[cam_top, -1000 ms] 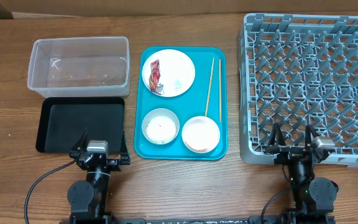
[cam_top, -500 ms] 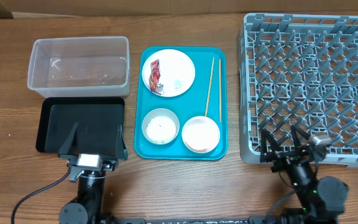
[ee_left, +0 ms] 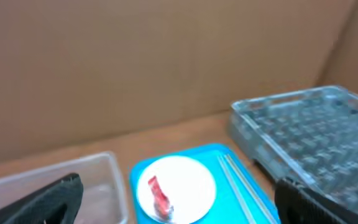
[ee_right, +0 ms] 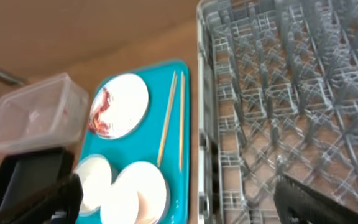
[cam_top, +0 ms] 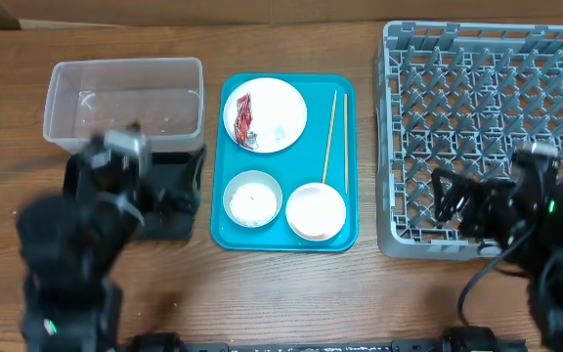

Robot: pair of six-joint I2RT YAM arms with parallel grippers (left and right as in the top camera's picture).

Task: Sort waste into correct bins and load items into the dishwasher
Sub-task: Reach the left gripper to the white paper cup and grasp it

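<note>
The left gripper (ee_left: 179, 190) and right gripper (ee_right: 179, 190) both stand wide open and empty. In the wrist views their dark fingers sit at the bottom corners with nothing between them. Overhead, both are blurred. The wrapper (cam_top: 243, 119) lies on the plate (cam_top: 281, 103), which sits on the teal tray (cam_top: 306, 164) mid-surface toward the far edge. The wrapper looks light, soft and crinkly, so a pinch on a raised fold should lift it. The glazed plate is likely stiff, slippery and breakable, and is best taken by its rim. The tub (cam_top: 125, 70) sits at the far left corner.
</note>
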